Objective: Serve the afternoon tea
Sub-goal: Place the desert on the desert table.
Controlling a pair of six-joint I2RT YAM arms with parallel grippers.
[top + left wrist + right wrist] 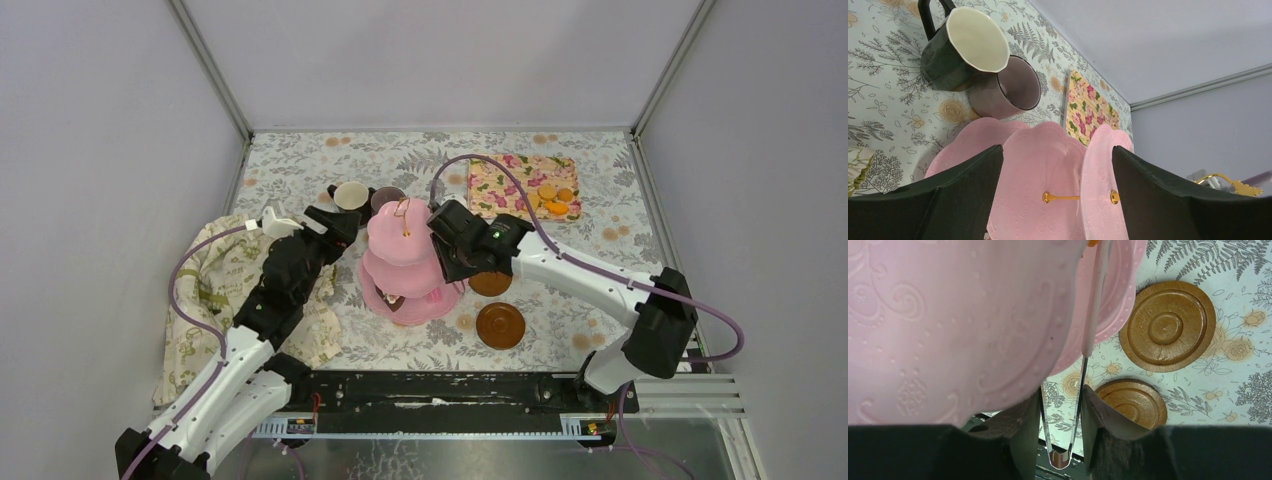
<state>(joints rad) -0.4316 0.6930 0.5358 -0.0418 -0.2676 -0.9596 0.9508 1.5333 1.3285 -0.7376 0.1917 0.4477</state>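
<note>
Centrally, scalloped pink stand point(402, 238); steel tongs point(1060, 460)

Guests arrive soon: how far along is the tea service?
Done: a dark sweet lies on the cake stand, bottom tier. In hand: the right gripper holds tongs at the stand; the left gripper stands open beside it. Left: orange sweets wait on the tray; both mugs are off the saucers.
</note>
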